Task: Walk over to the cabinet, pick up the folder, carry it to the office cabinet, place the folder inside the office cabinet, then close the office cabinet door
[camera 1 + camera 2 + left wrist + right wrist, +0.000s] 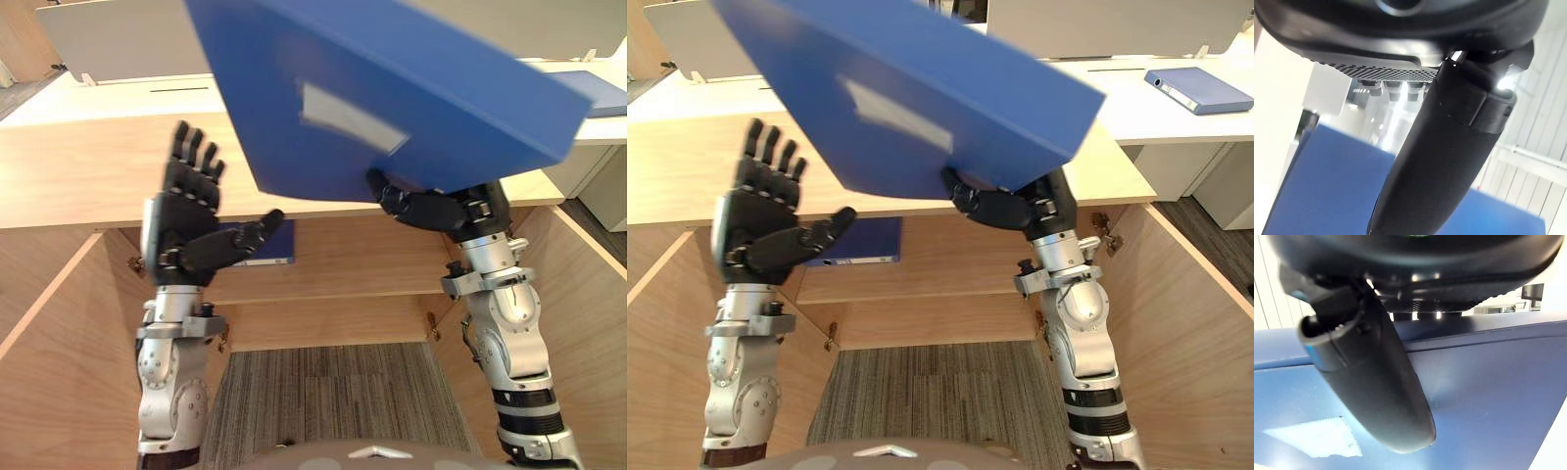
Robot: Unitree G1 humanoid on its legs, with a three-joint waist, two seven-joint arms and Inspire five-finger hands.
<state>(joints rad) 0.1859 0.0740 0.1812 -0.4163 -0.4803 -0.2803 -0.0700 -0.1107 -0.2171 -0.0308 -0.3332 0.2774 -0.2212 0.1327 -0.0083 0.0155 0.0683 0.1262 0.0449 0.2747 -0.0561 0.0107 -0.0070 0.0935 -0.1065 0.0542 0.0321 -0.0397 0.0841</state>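
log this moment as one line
right hand: pinching big blue folder, held tilted above wooden cabinet top | left hand: open, beside folder | second blue folder: on shelf inside cabinet

Below both robot hands I have the cabinet [323, 323] standing open. A second folder [867, 240] lies on its shelf [353, 279] just behind the left robot hand [191, 220], whose fingers are spread. The shelf toward the right robot hand [431, 211] is bare. The top board [88, 166] crosses behind both hands, under the tilted folder [392, 88] that the right one grips. An open left door [49, 362] and right door [588, 313] wall in the arms' outer sides.
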